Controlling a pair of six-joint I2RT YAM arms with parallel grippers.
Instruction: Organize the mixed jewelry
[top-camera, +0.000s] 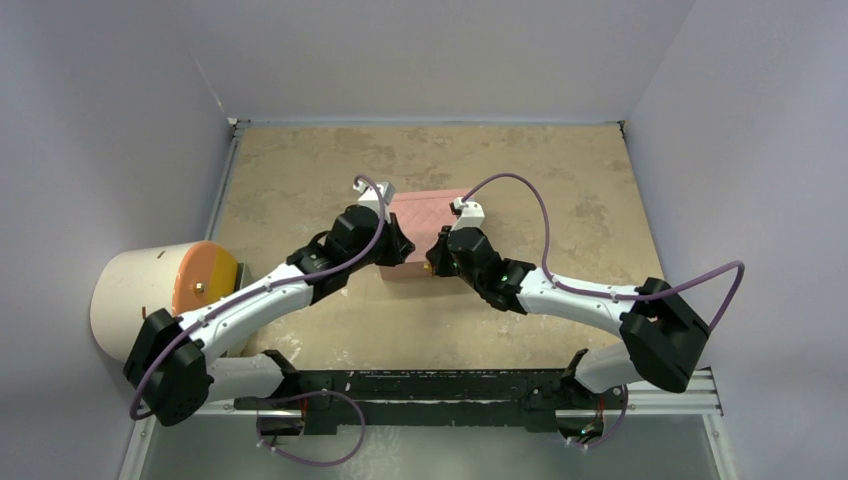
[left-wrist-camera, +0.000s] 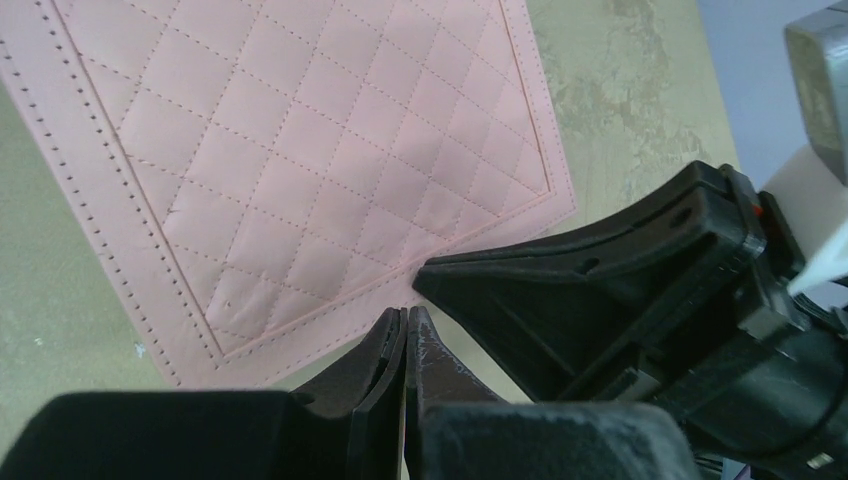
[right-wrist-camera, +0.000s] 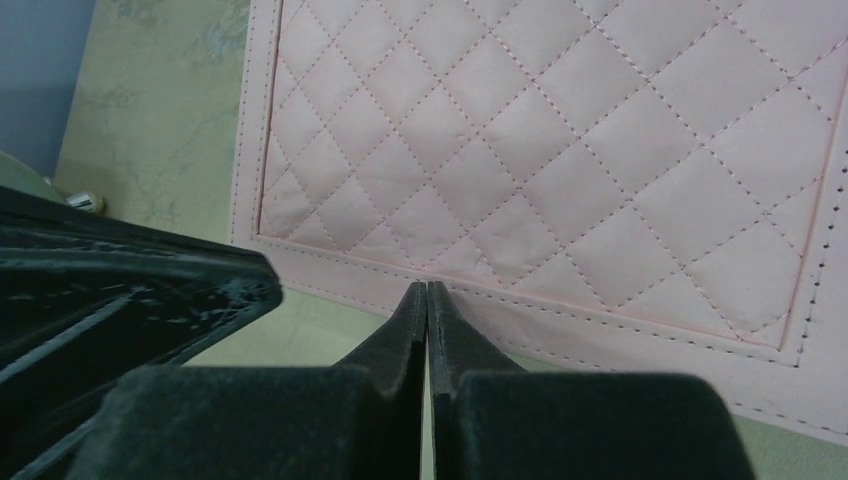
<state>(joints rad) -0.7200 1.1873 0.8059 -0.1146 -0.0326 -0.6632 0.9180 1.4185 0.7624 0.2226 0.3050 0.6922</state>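
The pink quilted box (top-camera: 425, 212) lies closed in the middle of the table, its lid filling the left wrist view (left-wrist-camera: 300, 150) and the right wrist view (right-wrist-camera: 560, 150). No rings, studs or hoops show in any view. My left gripper (top-camera: 401, 250) is shut, with nothing visible between the jaws, its tips (left-wrist-camera: 408, 312) at the box's near edge. My right gripper (top-camera: 438, 256) is also shut and empty-looking, its tips (right-wrist-camera: 427, 287) at the same edge. The two grippers sit close together, and each shows in the other's wrist view.
A white cylinder with an orange lid (top-camera: 160, 295) stands at the left table edge beside the left arm. A small gold speck (top-camera: 428, 268) sits at the box's front edge. Grey walls enclose the table on three sides.
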